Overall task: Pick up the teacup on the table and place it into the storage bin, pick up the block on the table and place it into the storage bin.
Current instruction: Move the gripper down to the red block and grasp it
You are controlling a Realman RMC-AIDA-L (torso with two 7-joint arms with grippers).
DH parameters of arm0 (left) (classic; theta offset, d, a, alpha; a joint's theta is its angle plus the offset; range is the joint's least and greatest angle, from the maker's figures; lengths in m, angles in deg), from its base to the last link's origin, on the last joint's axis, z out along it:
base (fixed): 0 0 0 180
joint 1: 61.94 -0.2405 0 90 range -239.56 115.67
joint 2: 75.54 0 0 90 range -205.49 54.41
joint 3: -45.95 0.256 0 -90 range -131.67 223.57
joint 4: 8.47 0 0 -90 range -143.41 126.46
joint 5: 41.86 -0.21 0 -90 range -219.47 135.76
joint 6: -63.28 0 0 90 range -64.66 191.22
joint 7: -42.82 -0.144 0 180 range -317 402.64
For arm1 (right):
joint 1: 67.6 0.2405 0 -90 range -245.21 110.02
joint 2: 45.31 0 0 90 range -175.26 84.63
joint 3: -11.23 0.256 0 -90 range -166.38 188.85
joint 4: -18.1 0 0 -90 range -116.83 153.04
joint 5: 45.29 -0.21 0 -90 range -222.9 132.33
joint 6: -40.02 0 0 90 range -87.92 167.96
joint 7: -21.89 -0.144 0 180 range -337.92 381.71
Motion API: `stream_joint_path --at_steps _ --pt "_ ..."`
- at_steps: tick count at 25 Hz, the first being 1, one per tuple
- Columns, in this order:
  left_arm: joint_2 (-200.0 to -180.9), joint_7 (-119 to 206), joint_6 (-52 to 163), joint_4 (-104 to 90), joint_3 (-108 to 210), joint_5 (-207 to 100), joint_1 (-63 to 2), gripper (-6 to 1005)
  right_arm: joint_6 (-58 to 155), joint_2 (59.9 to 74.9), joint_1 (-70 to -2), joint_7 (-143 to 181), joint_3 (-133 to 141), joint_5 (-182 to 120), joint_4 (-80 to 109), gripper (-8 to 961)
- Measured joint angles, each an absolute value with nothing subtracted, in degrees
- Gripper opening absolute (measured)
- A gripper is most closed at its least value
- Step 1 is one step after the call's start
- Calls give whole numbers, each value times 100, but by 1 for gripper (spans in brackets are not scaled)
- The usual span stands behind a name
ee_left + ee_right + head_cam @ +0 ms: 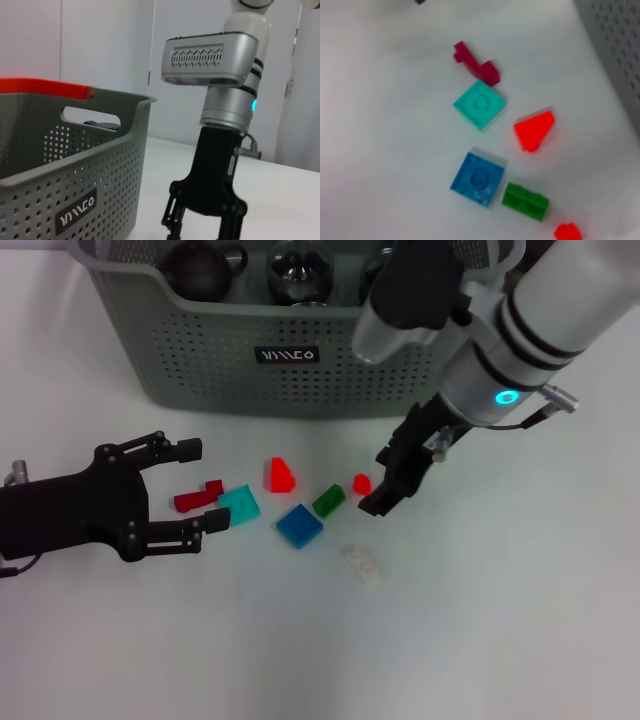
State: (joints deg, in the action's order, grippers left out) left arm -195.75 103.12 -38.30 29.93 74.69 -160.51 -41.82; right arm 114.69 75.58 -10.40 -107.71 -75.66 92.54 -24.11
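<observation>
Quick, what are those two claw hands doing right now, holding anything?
Left gripper: open, holding nothing, above the table beside the dark red block.
Right gripper: open, empty, over the small red block.

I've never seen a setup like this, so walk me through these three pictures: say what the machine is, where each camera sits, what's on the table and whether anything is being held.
This is a two-armed robot. The head view looks down from its head. The left gripper is held above the table, fingers open, holding nothing. The right gripper hangs over a small red block; nothing shows in it.

The other two pictures come from cameras on the wrists. The left wrist view shows the storage bin and the right arm from the side. The right wrist view looks down on the blocks.

On the white table lie dark red, teal, red, blue, green and clear blocks. The bin behind them already holds dark rounded vessels.
</observation>
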Motion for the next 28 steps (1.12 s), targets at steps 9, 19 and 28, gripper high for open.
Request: stream_joint_path --at_steps 9,19,28 --pt "-19586 10311 -3806 2993 7469 -16052 -4181 886 10571 7563 -777 -10748 -8190 8846 -1717 732" --pt "-19594 10325 -3794 2993 7469 -16051 -4196 886 10306 7576 -760 -10738 -8319 8804 -1622 560" --pt "-19595 10329 -3789 2993 7469 -16051 -4217 885 10096 7587 -756 -10734 -8726 8518 -1517 382"
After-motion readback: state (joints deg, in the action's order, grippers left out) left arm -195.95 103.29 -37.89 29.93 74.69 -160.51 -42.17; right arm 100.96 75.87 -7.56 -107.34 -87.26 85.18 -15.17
